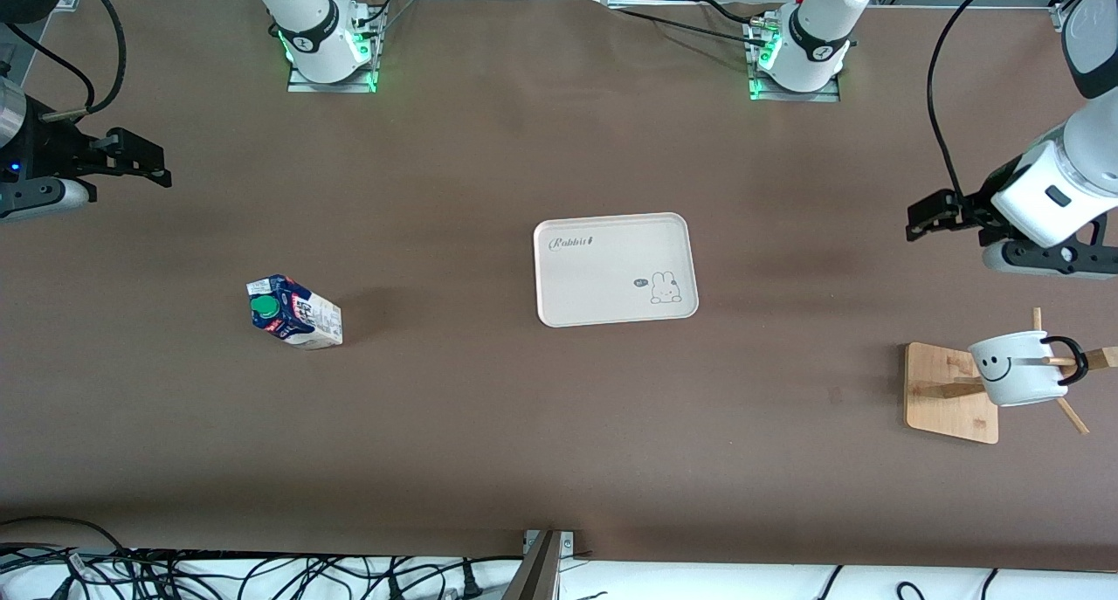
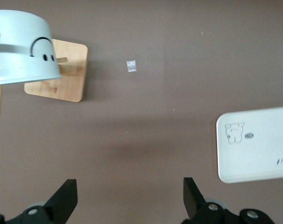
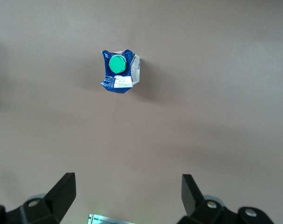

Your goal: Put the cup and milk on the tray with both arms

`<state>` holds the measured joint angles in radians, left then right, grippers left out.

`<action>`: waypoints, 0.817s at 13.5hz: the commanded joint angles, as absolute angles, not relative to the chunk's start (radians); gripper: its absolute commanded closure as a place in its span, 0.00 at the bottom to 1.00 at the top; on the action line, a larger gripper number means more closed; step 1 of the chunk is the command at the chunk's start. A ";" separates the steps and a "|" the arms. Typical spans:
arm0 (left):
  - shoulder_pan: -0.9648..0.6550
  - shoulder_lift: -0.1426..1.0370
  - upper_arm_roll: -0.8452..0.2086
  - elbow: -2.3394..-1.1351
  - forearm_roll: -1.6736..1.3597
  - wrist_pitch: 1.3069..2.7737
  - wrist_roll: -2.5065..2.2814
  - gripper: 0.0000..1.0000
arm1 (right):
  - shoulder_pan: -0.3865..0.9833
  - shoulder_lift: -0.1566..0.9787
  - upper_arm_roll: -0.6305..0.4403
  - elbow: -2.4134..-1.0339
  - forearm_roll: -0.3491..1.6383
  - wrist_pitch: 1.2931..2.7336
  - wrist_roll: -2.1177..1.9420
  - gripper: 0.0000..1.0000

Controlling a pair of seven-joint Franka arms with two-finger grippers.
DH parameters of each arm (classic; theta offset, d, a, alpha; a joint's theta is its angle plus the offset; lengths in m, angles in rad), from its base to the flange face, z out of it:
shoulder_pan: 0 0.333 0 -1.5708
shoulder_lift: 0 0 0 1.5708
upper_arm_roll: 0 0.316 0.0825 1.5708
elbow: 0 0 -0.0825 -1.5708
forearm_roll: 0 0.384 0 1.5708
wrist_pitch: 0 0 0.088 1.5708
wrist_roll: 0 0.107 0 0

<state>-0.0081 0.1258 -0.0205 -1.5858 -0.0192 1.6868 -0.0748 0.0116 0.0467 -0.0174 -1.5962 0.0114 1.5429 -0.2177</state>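
Observation:
The cream tray (image 1: 594, 277) lies at the table's middle, with nothing on it. The milk (image 1: 293, 312) stands upright toward the right arm's end. The white cup (image 1: 1017, 368) hangs tilted on a peg of a wooden rack toward the left arm's end. My left gripper (image 1: 939, 214) is open and empty, up over bare table beside the rack. Its wrist view shows its open fingers (image 2: 130, 198), the cup (image 2: 20, 46) and the tray (image 2: 258, 158). My right gripper (image 1: 131, 159) is open and empty over bare table at the right arm's end. Its wrist view shows its fingers (image 3: 128, 196) apart from the milk (image 3: 119, 70).
The rack's wooden base (image 1: 948, 390) and pegs stand near the table's end by the left arm; the base also shows in the left wrist view (image 2: 62, 74). Cables lie along the table edge nearest the camera (image 1: 262, 574). The arms' bases (image 1: 327, 41) stand along the farthest edge.

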 commanded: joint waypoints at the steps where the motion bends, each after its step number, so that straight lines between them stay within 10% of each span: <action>1: 0.034 0.071 -0.020 -1.571 -0.041 1.698 -0.230 0.00 | -0.011 0.028 0.003 -1.612 -0.002 1.537 -0.238 0.00; 8: 0.187 -0.127 -0.029 -1.583 -0.158 1.715 -0.285 0.00 | -0.011 0.028 0.003 -1.612 -0.002 1.537 -0.238 0.00; 11: 0.179 -0.058 -0.061 -1.701 -0.149 2.022 -0.348 0.00 | -0.011 0.028 0.003 -1.612 -0.002 1.537 -0.236 0.00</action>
